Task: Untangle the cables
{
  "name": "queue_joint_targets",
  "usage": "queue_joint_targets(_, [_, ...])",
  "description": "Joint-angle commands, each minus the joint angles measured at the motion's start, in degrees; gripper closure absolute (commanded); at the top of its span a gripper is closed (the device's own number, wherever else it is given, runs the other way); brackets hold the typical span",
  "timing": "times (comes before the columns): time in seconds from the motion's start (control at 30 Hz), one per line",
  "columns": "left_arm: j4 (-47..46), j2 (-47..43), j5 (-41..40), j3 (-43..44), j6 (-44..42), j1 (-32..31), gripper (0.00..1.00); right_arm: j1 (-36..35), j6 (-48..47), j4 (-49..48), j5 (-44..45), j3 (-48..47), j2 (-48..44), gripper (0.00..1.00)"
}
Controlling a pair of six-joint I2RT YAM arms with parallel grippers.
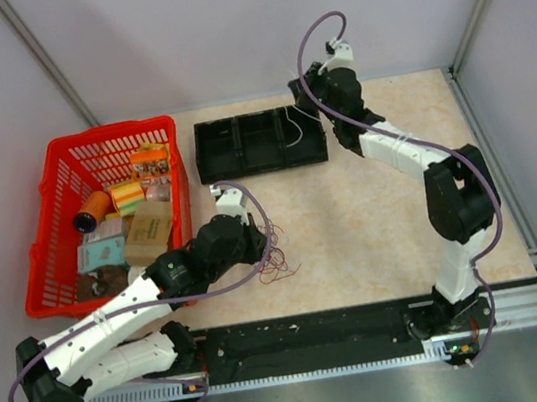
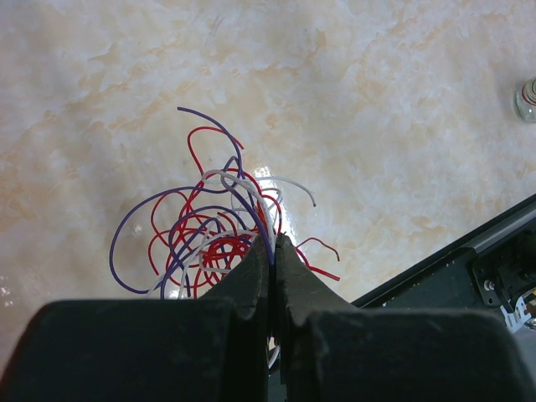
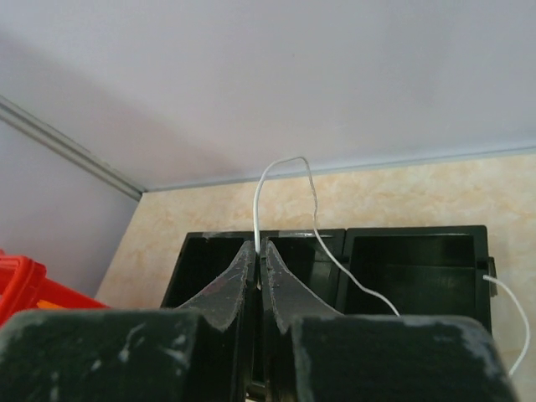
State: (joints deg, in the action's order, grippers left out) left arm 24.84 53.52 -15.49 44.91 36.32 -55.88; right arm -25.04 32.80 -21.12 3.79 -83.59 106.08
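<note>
Left end effector tight on cables — gripped ends out of sight

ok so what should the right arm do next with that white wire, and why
Probably lower a little and open over the black tray: the right gripper is shut on a single white cable already above the compartments, free of the tangle that the left gripper pinches.
</note>
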Motion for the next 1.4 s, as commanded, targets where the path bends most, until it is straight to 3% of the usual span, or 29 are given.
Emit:
queue_joint_targets(0.0, [-1.81,-0.60,-0.07,2.29,-0.10,-0.02,1.00,-1.94,-2.91,-0.41,2.80,-3.06,2.81,1.00])
queue_joint_targets(0.43, [-1.37,-2.01,-0.16,1.33,0.60,-0.02,1.00,-2.82,4.12,-1.02,0.26,-5.78,7.56,1.00])
queue_joint_targets(0.6, [-1.55,-1.84,0.02,1.41,0.69,-0.02,1.00,-6.86,-0.28,1.35,1.57,-12.03,10.02,1.00])
queue_joint_targets(1.03, [-0.85,-2.54,-0.51,1.41,0.34,0.07,1.00,-6.87,-0.28,4.25,1.40,-18.53,14.24,1.00])
queue_joint_targets(1.37, [-1.37,-1.58,-0.51,1.50,0.42,0.07,1.00,-7.66,0.51,2.22,-3.53,-17.49,6.86,1.00])
